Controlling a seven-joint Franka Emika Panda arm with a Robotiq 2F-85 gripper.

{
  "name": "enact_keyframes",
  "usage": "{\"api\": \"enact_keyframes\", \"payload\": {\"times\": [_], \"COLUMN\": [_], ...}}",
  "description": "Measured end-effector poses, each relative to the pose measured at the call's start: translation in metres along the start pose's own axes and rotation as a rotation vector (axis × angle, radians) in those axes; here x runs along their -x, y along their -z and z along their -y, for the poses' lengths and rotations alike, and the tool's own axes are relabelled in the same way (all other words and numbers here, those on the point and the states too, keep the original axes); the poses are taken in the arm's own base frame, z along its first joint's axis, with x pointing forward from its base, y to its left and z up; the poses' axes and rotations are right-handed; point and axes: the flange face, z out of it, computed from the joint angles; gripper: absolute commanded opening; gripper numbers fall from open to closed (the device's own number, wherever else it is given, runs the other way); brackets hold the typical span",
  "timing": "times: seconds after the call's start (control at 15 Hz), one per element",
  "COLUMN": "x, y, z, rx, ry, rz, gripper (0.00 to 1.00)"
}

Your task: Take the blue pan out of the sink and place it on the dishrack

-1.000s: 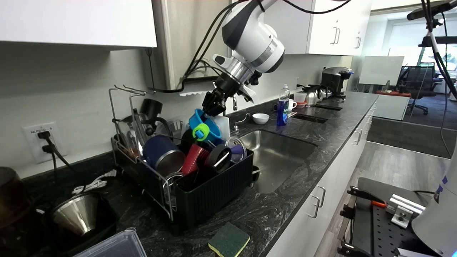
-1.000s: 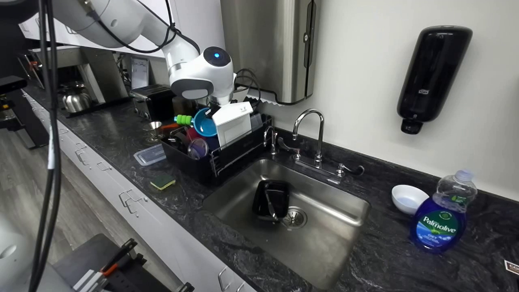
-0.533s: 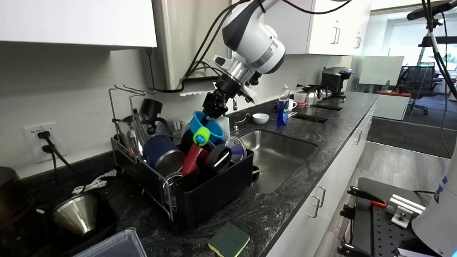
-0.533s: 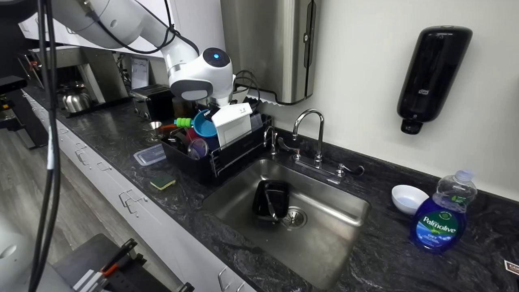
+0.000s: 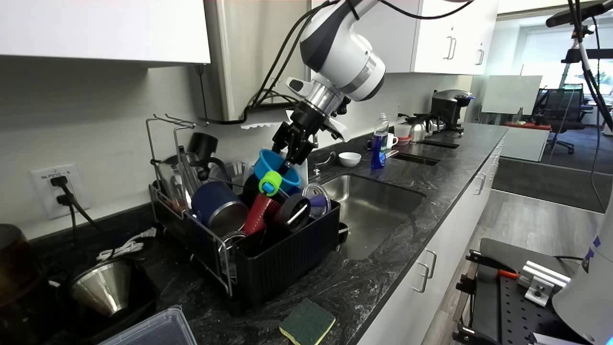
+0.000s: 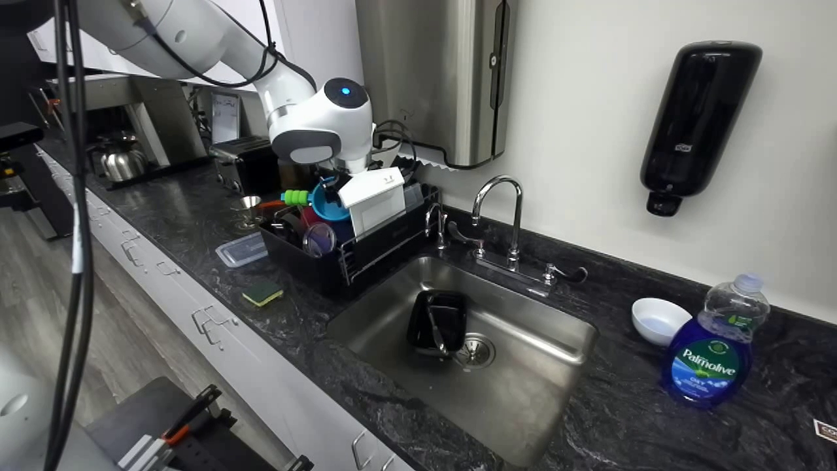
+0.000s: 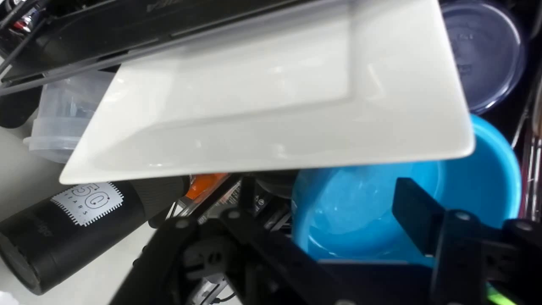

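Observation:
The blue pan (image 5: pixel 264 165) lies tilted on top of the dishes in the dishrack (image 5: pixel 292 256), its green handle (image 6: pixel 295 197) sticking out over the rack's front part. My gripper (image 7: pixel 332 203) is open, with its fingers spread wide. In the wrist view the right finger (image 7: pixel 417 216) is over the pan's inside, while the left finger stands outside its rim, so the wall lies between them without a grip. In the exterior views the fingertips are low at the pan and partly hidden. The sink (image 6: pixel 510 392) is beside the rack.
A white rectangular plate (image 7: pixel 254 110) stands in the rack close to the gripper, covering part of the pan. A red item (image 5: pixel 256 213) and a dark blue mug (image 5: pixel 218 206) crowd around. In the sink lies a black container (image 6: pixel 451 314). The tap (image 6: pixel 513 216) rises behind it.
My gripper's fingers have spread apart, letting go of the pan's rim. The pan dropped slightly during the first half second and then stayed put among the dishes. The arm has shifted only a little.

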Motion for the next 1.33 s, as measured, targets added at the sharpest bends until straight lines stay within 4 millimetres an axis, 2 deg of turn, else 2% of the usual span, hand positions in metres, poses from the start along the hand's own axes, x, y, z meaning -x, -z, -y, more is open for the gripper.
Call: {"api": "enact_keyframes", "payload": {"times": [0.2, 0.6, 1.07, 1.33], "x": [-0.008, -0.027, -0.024, -0.010], "y": [0.012, 0.065, 0.118, 0.159], "z": [-0.001, -0.004, 0.009, 0.018], "rx": [0.009, 0.031, 0.048, 0.075], "ry": [0.010, 0.022, -0.027, -0.085], "rz": [-0.016, -0.077, -0.047, 0.010], "gripper": [1.00, 1.00, 1.00, 1.00]}}
